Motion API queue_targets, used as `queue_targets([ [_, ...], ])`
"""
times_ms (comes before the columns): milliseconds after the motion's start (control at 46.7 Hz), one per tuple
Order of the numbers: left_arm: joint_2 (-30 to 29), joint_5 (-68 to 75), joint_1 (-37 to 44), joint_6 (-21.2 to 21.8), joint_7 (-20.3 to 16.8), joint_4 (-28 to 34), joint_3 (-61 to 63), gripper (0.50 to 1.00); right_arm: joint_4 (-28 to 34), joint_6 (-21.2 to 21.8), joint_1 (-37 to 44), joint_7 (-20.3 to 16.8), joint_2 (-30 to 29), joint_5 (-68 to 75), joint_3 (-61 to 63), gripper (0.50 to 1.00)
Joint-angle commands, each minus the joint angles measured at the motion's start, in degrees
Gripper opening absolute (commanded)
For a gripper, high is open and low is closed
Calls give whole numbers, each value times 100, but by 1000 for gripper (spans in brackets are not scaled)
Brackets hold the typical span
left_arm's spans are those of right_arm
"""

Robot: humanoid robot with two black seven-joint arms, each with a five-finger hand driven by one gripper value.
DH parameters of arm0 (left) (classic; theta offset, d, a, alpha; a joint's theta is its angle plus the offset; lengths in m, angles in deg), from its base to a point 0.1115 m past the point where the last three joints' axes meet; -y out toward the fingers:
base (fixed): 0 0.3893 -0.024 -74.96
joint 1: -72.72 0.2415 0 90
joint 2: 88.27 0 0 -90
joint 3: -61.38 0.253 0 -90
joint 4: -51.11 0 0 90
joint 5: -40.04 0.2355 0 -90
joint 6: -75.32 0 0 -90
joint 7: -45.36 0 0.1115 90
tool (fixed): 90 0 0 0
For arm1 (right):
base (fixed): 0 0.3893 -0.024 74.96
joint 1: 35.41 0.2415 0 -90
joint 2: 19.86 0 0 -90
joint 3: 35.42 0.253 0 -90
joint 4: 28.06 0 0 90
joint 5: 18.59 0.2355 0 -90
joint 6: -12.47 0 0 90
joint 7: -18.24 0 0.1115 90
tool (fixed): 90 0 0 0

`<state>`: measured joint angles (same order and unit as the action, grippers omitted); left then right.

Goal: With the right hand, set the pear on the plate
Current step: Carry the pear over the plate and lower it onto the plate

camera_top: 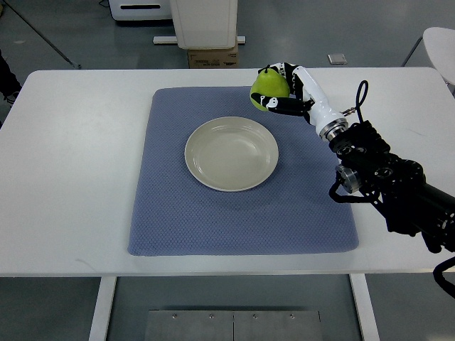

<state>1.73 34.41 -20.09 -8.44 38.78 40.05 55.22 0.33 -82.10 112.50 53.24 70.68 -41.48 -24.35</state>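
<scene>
A green pear (269, 87) is held in my right hand (284, 92), whose white and black fingers are curled around it. The hand holds the pear above the far edge of the blue mat (178, 206). My right arm comes in from the right edge across the table. A round cream plate (232, 153) lies empty in the middle of the mat, to the lower left of the pear. The left arm is out of view.
The mat lies on a white table (71, 156). A white cabinet base (205, 23) and a cardboard box (212, 57) stand beyond the far edge. A white chair edge (441, 39) shows at the top right.
</scene>
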Motion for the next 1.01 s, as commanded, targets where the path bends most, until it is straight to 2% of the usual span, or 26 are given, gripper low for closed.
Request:
queue_targets([
  [0, 0, 0, 0, 0, -1, -1, 0, 1000, 96, 79, 1, 0, -37, -5, 1, 500],
  [321, 0, 0, 0, 0, -1, -1, 0, 1000, 623, 124, -70, 0, -54, -23, -333, 500],
  [984, 0, 0, 0, 0, -1, -1, 0, 1000, 641, 53, -448, 0, -54, -40, -790, 500],
])
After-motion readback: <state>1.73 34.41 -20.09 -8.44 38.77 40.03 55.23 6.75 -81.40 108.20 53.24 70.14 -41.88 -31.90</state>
